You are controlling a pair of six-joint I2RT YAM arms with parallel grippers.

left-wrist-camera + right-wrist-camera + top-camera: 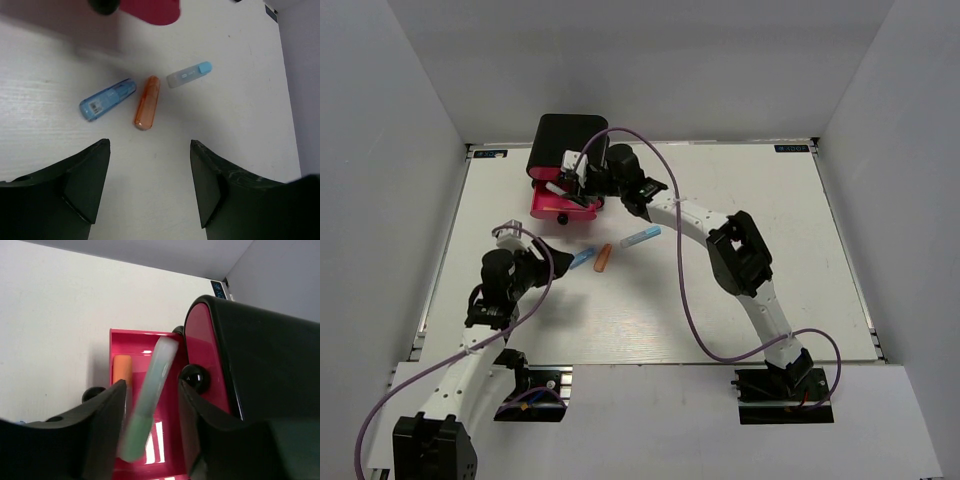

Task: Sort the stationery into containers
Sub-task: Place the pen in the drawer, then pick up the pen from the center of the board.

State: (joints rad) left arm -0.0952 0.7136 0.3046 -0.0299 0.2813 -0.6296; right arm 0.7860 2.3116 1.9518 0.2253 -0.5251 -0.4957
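Stationery: 1 green piece is loose between the right gripper's opening fingers. It's tilted, with its pale tip over the open drawer of the cabinet, by the desk's far edge, left of centre. 1 stored orange piece lies in that drawer.

Left gripper is spread wide and holds nothing. It hovers over 3 loose pieces left of desk centre: blue piece, orange piece, light blue piece.

Step in hand, as I read it: drop green in the drawer. It should land inside the walls, beside the stored orange piece and off the closed drawer's knob. Because it's tilted, it could pivot and roll over the rim if let go high. Left arm is moving.
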